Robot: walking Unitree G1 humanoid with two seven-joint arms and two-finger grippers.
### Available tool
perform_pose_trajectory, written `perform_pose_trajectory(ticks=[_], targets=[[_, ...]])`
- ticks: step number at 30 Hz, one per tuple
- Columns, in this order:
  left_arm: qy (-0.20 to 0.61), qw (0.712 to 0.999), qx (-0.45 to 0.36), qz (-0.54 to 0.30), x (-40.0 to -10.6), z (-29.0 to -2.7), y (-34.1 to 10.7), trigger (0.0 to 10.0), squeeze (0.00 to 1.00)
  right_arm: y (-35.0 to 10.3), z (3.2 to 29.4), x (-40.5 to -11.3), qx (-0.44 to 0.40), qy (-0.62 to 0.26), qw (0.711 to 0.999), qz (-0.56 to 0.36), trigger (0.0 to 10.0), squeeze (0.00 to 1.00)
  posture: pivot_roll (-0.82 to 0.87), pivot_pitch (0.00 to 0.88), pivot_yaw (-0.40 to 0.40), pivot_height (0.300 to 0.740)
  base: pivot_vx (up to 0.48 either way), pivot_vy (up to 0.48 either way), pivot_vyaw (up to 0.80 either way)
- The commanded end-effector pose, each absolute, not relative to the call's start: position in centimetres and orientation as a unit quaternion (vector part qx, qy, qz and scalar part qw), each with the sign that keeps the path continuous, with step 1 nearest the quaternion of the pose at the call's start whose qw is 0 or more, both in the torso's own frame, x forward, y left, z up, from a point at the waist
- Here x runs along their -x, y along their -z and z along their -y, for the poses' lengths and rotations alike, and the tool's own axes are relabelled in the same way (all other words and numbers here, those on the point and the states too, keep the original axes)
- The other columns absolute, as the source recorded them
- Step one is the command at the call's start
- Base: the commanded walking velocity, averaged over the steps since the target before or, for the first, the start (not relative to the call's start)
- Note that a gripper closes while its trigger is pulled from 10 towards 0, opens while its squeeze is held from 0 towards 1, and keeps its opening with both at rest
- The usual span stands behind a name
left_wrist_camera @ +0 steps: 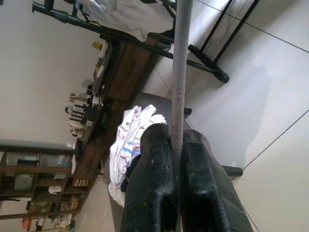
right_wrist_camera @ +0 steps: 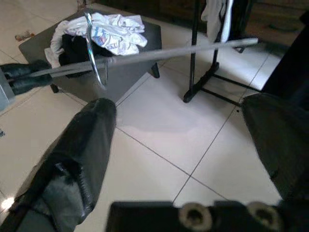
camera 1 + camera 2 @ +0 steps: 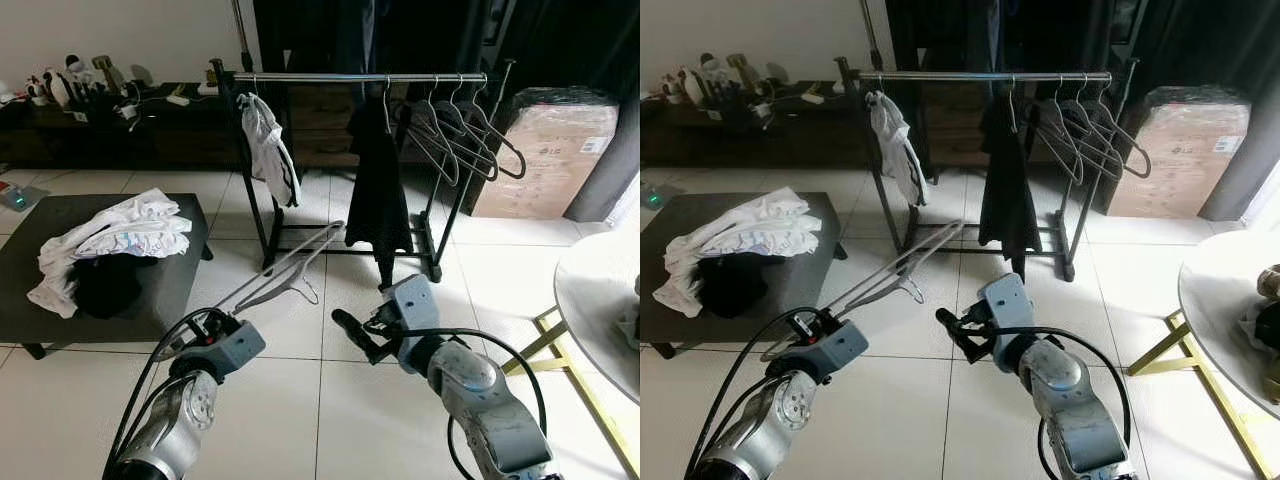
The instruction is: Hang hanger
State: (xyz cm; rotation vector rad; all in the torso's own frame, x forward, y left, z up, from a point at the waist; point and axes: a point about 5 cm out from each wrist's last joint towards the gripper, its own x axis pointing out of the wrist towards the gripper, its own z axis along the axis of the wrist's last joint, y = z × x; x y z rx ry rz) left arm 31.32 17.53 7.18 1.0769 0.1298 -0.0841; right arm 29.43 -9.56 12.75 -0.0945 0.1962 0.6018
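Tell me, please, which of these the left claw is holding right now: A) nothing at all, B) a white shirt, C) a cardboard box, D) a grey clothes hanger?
D: the left claw is shut on the grey clothes hanger, whose bar runs between its fingers in the left wrist view, while the right claw stands open and holds nothing.

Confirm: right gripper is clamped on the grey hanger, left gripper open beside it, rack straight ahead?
Arms are swapped. The left wrist view shows the left gripper shut on the grey hanger; the right wrist view shows the right gripper open, holding nothing. The rack is straight ahead, as you said.
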Motion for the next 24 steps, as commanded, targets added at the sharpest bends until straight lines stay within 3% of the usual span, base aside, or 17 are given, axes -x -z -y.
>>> perform_pose_trajectory(ticks=[1,9,24], targets=[[0.042,0.850,-0.523,-0.053,-31.5,-17.4,-7.2,10.0,0.00,-14.3,8.8,-29.1,0.023,-0.331,0.940,-0.073,10.0,0.00,-0.07,0.089,0.019,0.740,0.000,0.000,0.00],[0.047,0.851,-0.521,-0.040,-31.8,-16.5,-7.8,10.0,0.00,-14.7,8.5,-27.9,0.051,-0.385,0.919,-0.074,10.0,0.00,-0.08,0.095,0.018,0.740,0.000,0.000,0.00],[0.057,0.844,-0.533,0.014,-32.4,-14.8,-10.4,10.0,0.00,-15.2,8.7,-28.8,0.061,-0.352,0.932,-0.066,10.0,0.00,-0.07,0.105,0.018,0.740,0.000,0.000,0.00]])
